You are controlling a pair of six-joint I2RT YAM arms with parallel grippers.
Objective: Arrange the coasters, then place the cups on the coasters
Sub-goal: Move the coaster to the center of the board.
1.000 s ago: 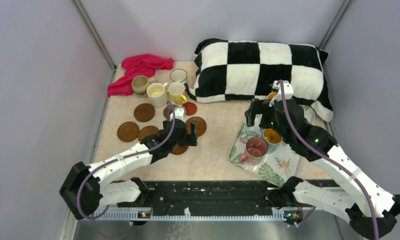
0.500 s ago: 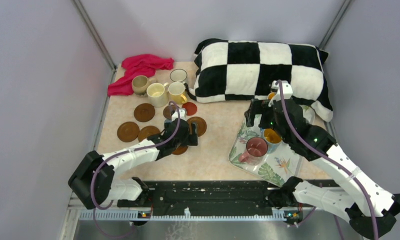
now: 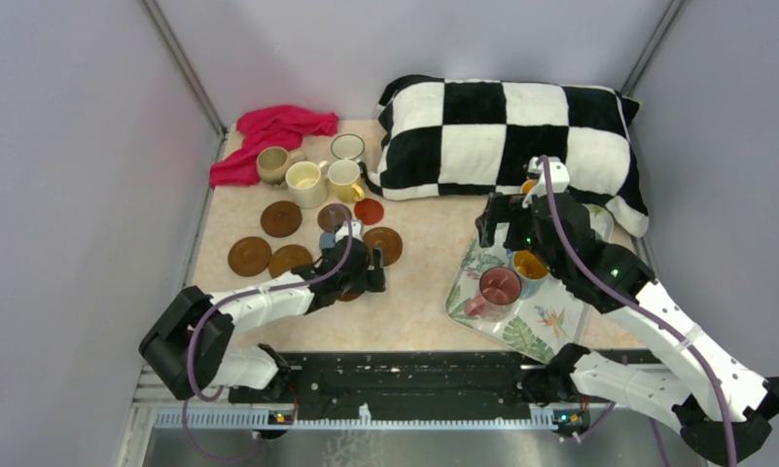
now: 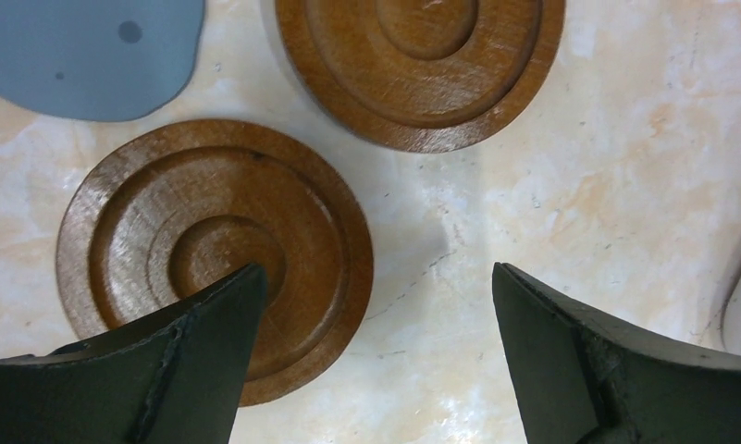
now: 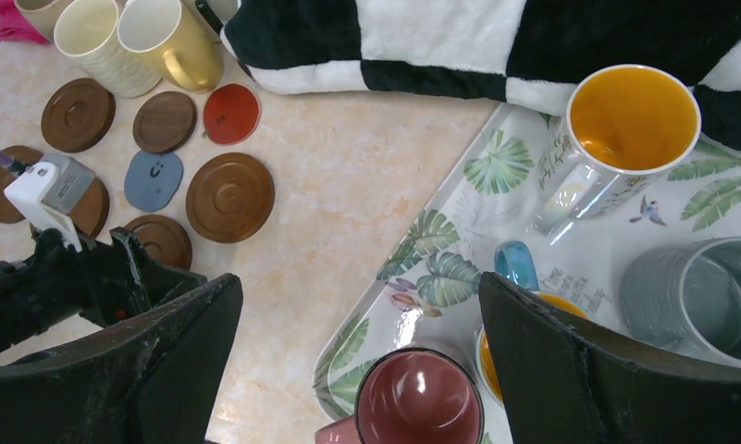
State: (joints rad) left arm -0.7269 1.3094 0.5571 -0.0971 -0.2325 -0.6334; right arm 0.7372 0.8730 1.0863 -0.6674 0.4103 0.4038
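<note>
Several brown coasters lie on the left of the table, with a red coaster and a blue-grey coaster among them. My left gripper hangs open low over them. Its left fingertip covers the edge of one ringed brown coaster; bare table lies between the fingers. A few cups stand behind the coasters. My right gripper is open above the leaf-print tray. On the tray stand a pink cup, an orange-lined cup, a grey cup and a blue-handled cup.
A black-and-white checked cushion fills the back right and overlaps the tray's far edge. A pink cloth lies in the back left corner behind the cups. Grey walls close in the table on both sides.
My left gripper has drawn back toward the near edge and lower over the coasters, uncovering one behind it. The right arm has not moved.
</note>
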